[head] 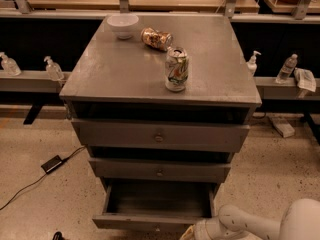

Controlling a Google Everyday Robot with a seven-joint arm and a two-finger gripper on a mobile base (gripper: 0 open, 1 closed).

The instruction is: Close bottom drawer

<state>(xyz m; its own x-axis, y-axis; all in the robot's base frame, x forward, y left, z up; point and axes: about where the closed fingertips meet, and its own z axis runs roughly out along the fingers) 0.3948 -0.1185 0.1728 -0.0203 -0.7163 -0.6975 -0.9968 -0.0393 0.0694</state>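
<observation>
The bottom drawer (150, 219) of the grey cabinet is pulled out, and its dark inside shows from above. Its narrow front panel runs along the lower edge of the view. My gripper (192, 232) is at the bottom edge, right against the right part of that front panel. My white arm (250, 224) reaches in from the lower right. The drawer's knob is barely in view at the frame's bottom.
The middle drawer (160, 170) and top drawer (159, 135) stick out slightly above. On the cabinet top (115, 74) stand a green soda can (176, 69), a lying can (156, 38) and a white bowl (123, 25). A black power brick (51, 164) lies on the floor left.
</observation>
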